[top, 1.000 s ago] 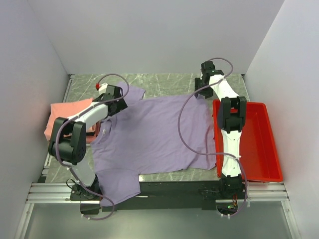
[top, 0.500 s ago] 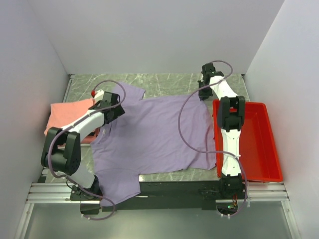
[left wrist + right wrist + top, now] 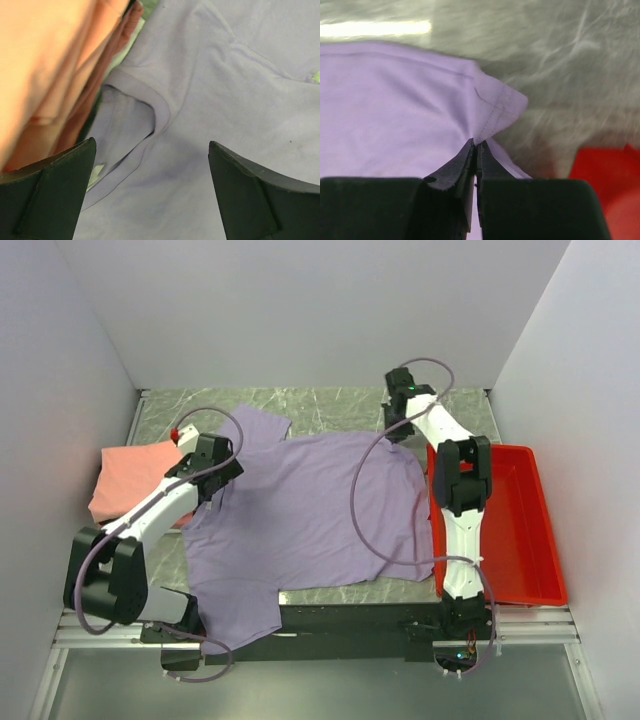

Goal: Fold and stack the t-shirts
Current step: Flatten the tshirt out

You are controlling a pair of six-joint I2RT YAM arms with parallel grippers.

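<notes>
The purple shirt (image 3: 300, 510) lies spread flat mid-frame, with folded pink shirts (image 3: 130, 475) at the frame's left. The right gripper (image 3: 476, 146) pinches its upper-right corner. The left gripper (image 3: 152, 145) hangs spread wide over the collar.

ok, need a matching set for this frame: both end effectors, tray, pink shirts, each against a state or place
1 left end effector
2 right end effector
3 tray
4 pink shirts

a folded, left of purple shirt
b shut on purple shirt corner
c open over purple shirt
d right of purple shirt

Pairs: 1-c, 2-b, 3-d, 4-a
</notes>
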